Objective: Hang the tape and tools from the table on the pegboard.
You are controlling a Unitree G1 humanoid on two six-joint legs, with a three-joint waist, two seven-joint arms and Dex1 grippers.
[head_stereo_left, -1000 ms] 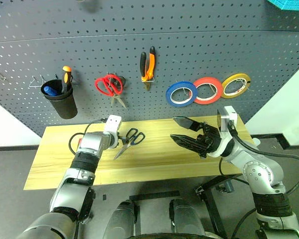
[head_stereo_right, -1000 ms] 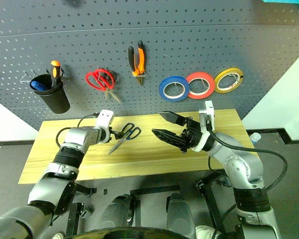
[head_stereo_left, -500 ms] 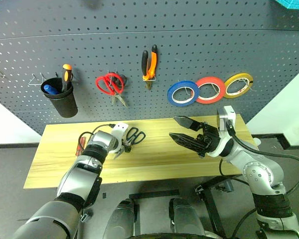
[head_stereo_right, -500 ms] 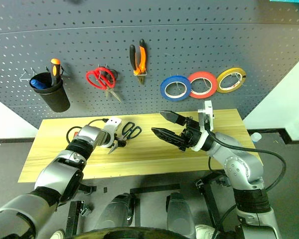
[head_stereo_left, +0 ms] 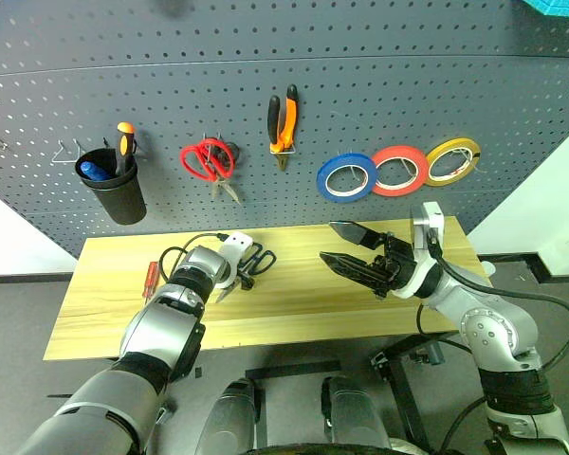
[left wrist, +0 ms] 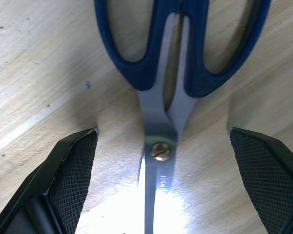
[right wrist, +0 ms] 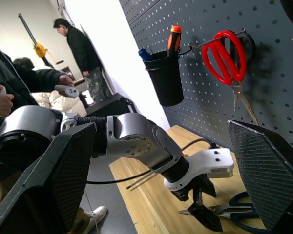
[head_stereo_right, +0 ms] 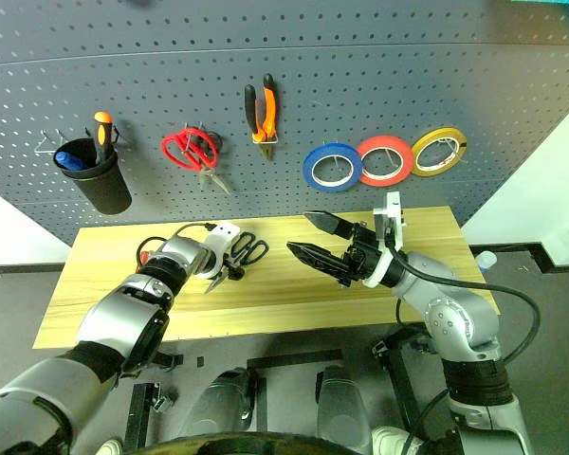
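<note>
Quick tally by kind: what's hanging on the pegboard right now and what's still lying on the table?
Tape rolls on the pegboard: 3 (blue, red, yellow)
Scissors: 2 (red-handled scissors hung, blue-handled scissors on the table)
Pliers: 1, hung
Red-handled screwdriver: 1, on the table
Black cup: 1, hung
Total: 8
</note>
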